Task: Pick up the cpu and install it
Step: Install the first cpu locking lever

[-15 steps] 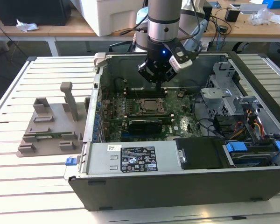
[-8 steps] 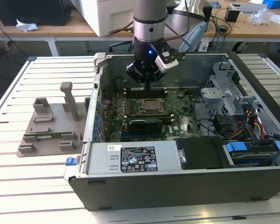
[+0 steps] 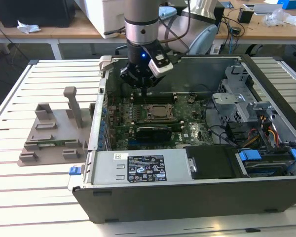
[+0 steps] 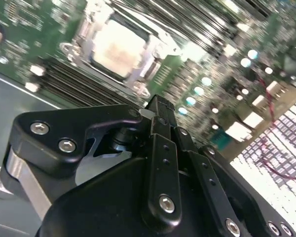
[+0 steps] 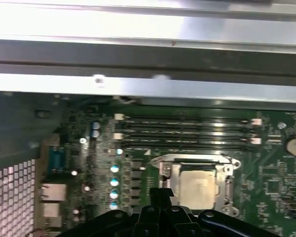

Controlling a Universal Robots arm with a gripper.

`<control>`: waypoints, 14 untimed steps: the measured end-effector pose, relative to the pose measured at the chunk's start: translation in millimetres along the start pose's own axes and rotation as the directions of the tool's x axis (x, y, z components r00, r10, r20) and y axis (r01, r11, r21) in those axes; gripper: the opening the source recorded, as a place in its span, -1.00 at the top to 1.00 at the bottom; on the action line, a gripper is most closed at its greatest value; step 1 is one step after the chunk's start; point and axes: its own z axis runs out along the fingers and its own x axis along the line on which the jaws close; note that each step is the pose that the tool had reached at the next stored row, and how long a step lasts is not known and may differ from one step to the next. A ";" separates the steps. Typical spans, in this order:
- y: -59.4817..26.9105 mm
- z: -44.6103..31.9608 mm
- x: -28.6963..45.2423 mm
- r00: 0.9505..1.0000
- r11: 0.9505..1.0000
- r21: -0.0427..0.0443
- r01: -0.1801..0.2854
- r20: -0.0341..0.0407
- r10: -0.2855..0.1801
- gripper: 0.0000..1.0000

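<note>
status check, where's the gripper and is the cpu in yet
Gripper above the motherboard, holding nothing. Cpu sitting in its socket, seen in both wrist views. Nothing in the way.

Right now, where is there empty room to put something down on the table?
Bare slats lie on the white table in front of the grey holder, left of the computer case in the exterior view. Inside the case it is crowded: cpu, cables, the hand above.

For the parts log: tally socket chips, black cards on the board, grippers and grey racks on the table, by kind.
chip: 1
black card: 1
gripper: 1
grey rack: 1
Total: 4
</note>
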 end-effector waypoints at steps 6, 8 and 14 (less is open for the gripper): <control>16.3 -0.4 18.9 1.000 1.000 -0.001 0.000 0.000 0.000 0.79; 19.3 -0.4 18.5 1.000 1.000 -0.001 0.000 0.000 0.000 0.79; 20.6 0.1 2.6 1.000 1.000 -0.009 0.001 -0.001 -0.001 0.79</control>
